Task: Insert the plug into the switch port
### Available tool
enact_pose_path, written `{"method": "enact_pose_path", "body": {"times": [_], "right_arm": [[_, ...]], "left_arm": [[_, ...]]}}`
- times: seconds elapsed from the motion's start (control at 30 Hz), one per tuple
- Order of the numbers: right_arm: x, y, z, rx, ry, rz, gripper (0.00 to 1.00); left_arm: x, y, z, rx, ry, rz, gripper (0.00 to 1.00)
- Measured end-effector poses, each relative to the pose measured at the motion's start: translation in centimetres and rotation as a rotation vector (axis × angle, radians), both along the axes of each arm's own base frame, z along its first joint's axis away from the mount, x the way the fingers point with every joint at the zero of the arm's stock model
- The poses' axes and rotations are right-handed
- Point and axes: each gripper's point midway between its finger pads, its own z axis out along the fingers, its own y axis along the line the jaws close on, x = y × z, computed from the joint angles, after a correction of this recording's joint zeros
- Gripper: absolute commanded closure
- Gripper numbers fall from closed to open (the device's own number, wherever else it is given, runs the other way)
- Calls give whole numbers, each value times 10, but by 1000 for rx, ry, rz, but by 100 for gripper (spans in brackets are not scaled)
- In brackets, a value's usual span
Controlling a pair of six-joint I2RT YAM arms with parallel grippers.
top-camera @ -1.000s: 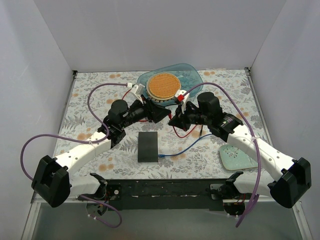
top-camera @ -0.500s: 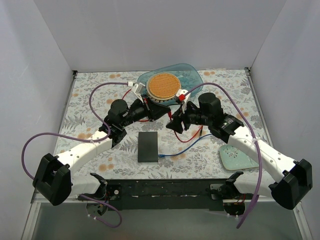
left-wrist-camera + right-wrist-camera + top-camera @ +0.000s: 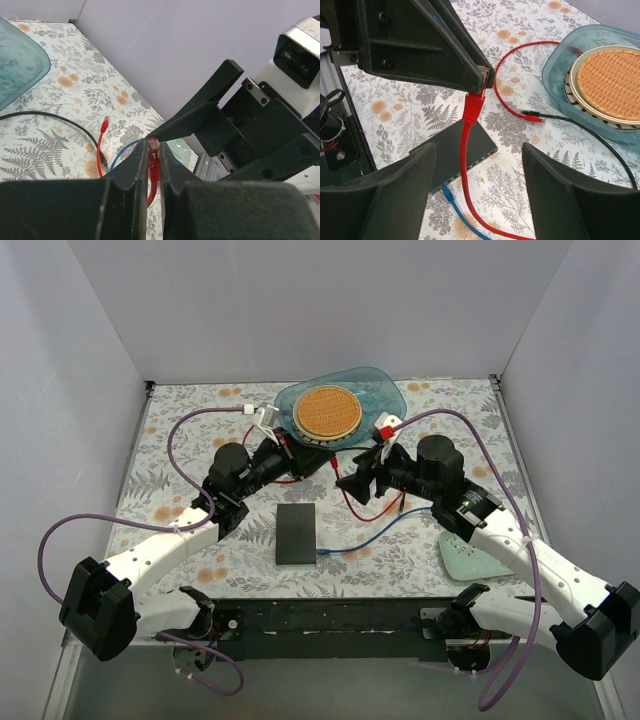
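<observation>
The switch (image 3: 295, 533) is a flat black box lying on the table between the arms; its ports show along one narrow edge in the right wrist view (image 3: 490, 152). My left gripper (image 3: 325, 462) is shut on the red plug (image 3: 154, 162), holding it in the air above and beyond the switch. The plug (image 3: 474, 107) hangs from the left fingertips, and its red cable (image 3: 465, 170) drops past the switch. My right gripper (image 3: 350, 485) stands open just right of the plug, with nothing touching its fingers (image 3: 555, 185).
A blue cable (image 3: 365, 537) ends in a blue plug (image 3: 445, 192) at the switch's port edge. The red cable's other plug (image 3: 532, 118) and a black cable (image 3: 580, 127) lie near a teal tray (image 3: 385, 390) holding a woven plate (image 3: 328, 412). A pale green pad (image 3: 470, 555) lies at right.
The left gripper closed on the red plug. The right gripper let go of it, opened wide and drew back to the right.
</observation>
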Motion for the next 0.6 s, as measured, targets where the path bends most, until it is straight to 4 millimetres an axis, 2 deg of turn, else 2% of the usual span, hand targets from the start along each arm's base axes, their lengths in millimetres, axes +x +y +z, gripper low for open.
{"method": "enact_pose_path", "body": {"times": [0.2, 0.43, 0.47, 0.5, 0.6], "right_arm": [[7, 7, 4, 41, 11, -10, 40], [15, 18, -3, 63, 55, -17, 46], [16, 19, -4, 65, 64, -18, 56], [16, 20, -6, 66, 72, -19, 61], [18, 22, -7, 76, 91, -24, 64]], "left_arm": [[4, 3, -6, 9, 22, 34, 100], [6, 4, -7, 12, 28, 44, 100], [6, 5, -8, 13, 29, 45, 100], [6, 4, -8, 12, 29, 46, 100], [7, 5, -8, 12, 30, 51, 100]]}}
